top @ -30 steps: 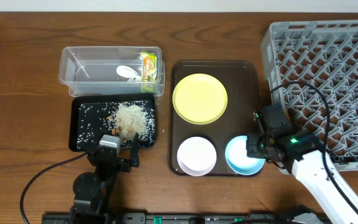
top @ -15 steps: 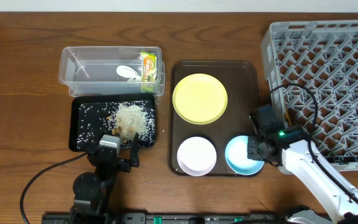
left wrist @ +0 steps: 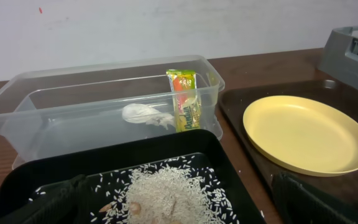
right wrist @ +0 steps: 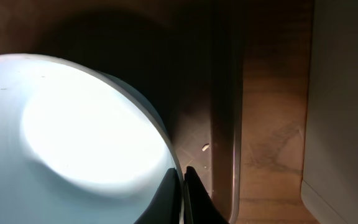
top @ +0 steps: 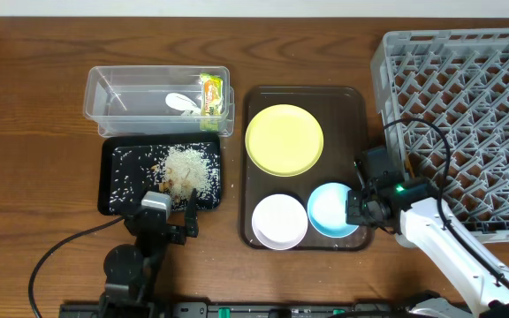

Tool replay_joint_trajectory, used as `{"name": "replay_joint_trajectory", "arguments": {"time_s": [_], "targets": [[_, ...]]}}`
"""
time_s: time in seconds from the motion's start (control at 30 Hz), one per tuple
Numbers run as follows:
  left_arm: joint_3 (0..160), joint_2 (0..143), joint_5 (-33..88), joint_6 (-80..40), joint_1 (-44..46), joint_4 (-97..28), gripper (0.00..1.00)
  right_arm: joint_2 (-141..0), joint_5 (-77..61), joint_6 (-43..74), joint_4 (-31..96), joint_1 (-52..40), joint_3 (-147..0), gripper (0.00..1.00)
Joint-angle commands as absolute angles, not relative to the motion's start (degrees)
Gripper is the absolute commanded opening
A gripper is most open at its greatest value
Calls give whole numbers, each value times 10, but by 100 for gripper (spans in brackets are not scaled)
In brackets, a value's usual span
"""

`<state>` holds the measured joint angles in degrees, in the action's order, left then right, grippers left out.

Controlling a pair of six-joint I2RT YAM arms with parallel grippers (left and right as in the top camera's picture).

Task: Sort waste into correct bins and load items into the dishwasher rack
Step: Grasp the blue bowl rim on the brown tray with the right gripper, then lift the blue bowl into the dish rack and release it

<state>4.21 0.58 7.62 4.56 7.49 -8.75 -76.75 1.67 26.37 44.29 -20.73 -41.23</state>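
My right gripper (top: 357, 210) is shut on the rim of the light-blue bowl (top: 330, 209), which is tilted on the brown serving tray (top: 353, 106); the wrist view shows the fingers (right wrist: 183, 186) pinching the rim of the bowl (right wrist: 73, 124). The pale-yellow plate (top: 284, 139) and white bowl (top: 279, 220) sit on that tray. The clear tub (top: 113, 102) holds the green-and-yellow wrapper (top: 210, 94) and white scrap (top: 181, 103). The black tray (top: 117, 208) holds rice crumbs (top: 186, 168). My left gripper (top: 170, 216) is open over the black tray's near edge. The grey rack (top: 467, 97) stands at the right.
Cables loop from both grippers back beside the arms. A strip of bare wood (right wrist: 272, 124) lies between the brown tray and the rack.
The light-blue bowl has shifted left on the brown tray and tipped up, now close to the white bowl, with my right gripper on its rim. The left arm has not moved.
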Motion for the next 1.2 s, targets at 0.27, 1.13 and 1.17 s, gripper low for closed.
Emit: {"name": "replay_joint_trajectory", "arguments": {"time_s": [0.27, 1.13, 1.17], "targets": [[28, 2, 84, 51, 71, -91, 94, -639, 349, 261, 530, -206, -572, 1], [28, 2, 84, 51, 71, -91, 94, -764, 665, 156, 426, -53, -590, 1], [28, 2, 84, 51, 71, -91, 94, -778, 652, 156, 427, -53, -590, 1]]}}
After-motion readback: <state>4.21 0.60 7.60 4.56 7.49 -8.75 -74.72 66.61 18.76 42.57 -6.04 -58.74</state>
